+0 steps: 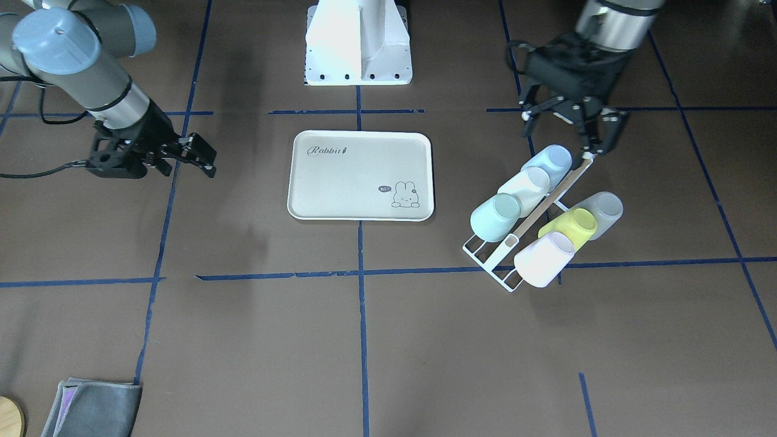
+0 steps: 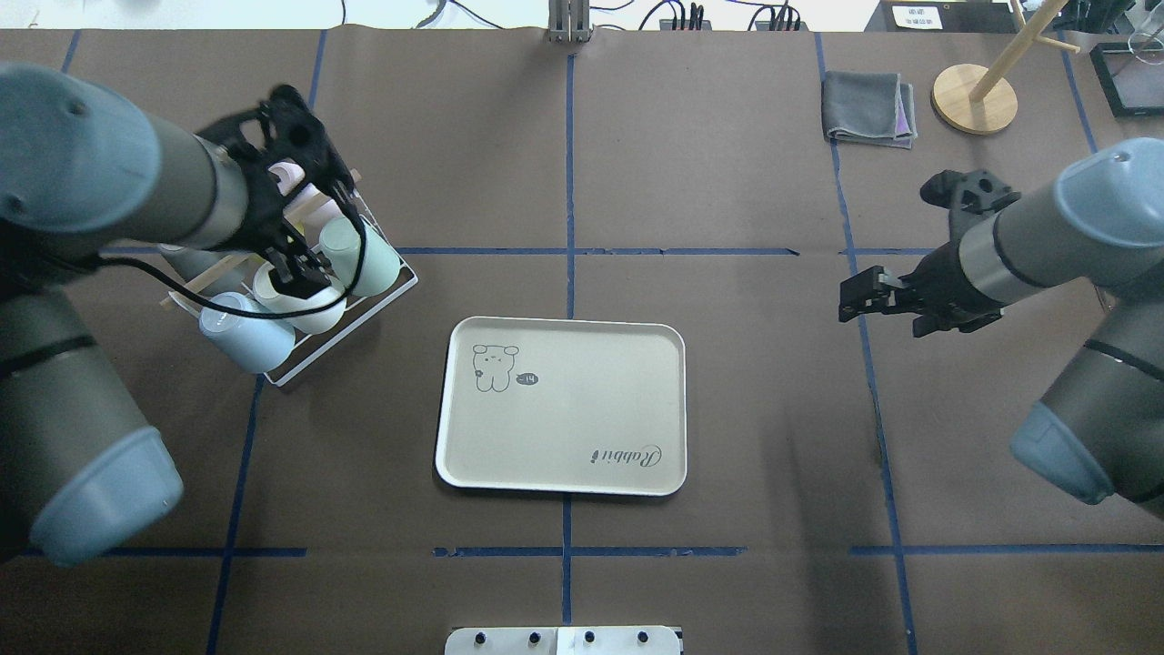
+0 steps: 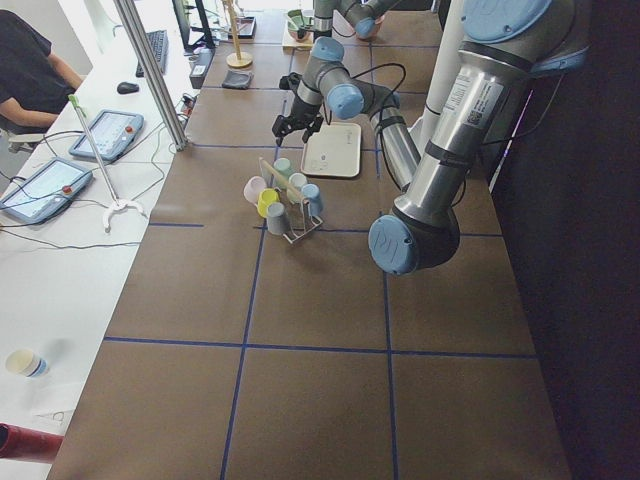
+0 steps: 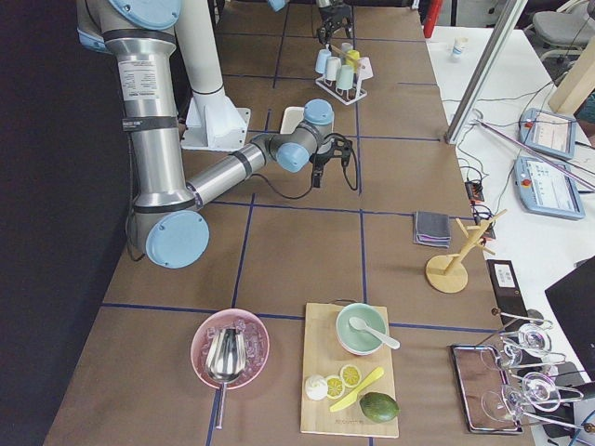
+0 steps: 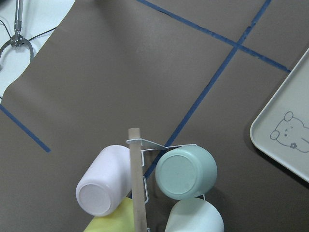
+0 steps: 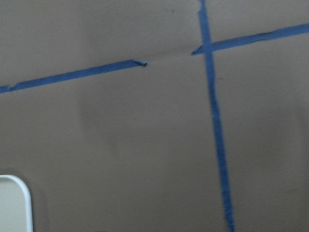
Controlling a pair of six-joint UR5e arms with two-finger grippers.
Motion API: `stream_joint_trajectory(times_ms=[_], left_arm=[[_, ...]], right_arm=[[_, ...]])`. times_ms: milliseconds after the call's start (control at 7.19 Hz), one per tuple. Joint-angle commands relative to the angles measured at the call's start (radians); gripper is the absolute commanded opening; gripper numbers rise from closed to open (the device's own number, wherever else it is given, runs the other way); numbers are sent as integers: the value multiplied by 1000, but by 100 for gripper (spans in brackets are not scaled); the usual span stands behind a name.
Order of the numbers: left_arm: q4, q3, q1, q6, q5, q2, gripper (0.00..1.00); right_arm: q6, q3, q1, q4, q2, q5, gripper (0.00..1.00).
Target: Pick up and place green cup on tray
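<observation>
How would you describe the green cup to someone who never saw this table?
Beside the cream rectangular plastic tray in the table's middle, on the robot's left, stands a white wire rack of six plastic cups. In the row nearer the tray, the pale mint-green tumbler is the end cup farthest from the robot, paler and bluer than the yellow-green cup.

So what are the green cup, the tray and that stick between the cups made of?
The green cup looks like matte plastic: smooth, even colour, no shine. The tray seems plastic too, cream, with a moulded rim. The stick looks wooden: pale tan, unpainted.
</observation>
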State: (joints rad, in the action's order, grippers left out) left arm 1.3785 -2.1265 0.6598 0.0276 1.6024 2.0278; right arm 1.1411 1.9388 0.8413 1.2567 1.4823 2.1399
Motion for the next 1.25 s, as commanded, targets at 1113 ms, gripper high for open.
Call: stream_joint_trajectory(times_ms=[1113], left_arm=[[-536,432,-393,-661,-987,239,100]], right_arm=[[-561,-242,407,-13,145,181,100]])
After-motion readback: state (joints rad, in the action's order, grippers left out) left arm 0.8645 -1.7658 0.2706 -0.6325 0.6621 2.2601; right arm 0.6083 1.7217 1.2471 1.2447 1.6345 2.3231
